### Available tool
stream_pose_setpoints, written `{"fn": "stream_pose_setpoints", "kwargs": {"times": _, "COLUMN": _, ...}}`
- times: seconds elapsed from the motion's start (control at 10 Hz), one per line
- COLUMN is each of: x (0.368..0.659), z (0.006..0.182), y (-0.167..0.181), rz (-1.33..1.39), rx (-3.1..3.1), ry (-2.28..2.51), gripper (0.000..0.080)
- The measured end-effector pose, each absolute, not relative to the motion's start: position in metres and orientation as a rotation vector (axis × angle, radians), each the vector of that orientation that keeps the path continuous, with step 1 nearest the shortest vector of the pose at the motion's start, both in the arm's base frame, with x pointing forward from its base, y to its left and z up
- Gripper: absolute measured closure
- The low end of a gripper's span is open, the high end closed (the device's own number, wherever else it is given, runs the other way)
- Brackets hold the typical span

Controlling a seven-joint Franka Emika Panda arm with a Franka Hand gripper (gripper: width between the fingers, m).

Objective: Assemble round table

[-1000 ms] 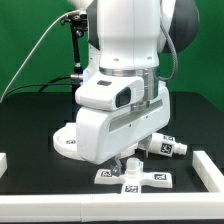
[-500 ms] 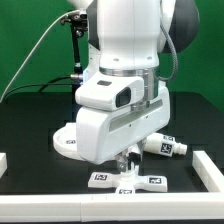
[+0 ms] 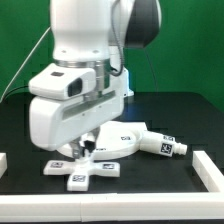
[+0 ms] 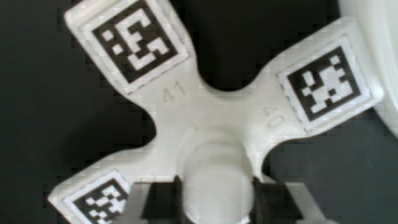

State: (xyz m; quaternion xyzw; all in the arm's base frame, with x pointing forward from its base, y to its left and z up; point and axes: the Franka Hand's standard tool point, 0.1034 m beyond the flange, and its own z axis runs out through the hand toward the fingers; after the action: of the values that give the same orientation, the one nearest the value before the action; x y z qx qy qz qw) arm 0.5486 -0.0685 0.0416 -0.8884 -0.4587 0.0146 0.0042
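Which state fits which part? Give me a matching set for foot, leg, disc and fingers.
Things:
1. cross-shaped foot
2. cylinder leg
3. round disc
4. fingers

States:
A. lying on its side, at the exterior view's right
B. shut on the foot's middle stub
C. tags up, nearest the camera in the exterior view
D. partly hidden behind the arm, between foot and leg

Pairs: 1-C, 2-A, 3-D, 4-B

A green backdrop (image 3: 195, 50) stands behind a black tabletop (image 3: 185, 110) edged by white rails (image 3: 212, 172).
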Motion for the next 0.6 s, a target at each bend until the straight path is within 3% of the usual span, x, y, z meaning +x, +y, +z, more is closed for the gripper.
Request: {"fn": "stream_pose_setpoints", "kwargs": {"times": 0.6, "x": 0.550, "z": 0.034, "y": -0.105, "rz": 0.059, "rx": -2.744, "ry": -1.513, "gripper": 0.0626}}
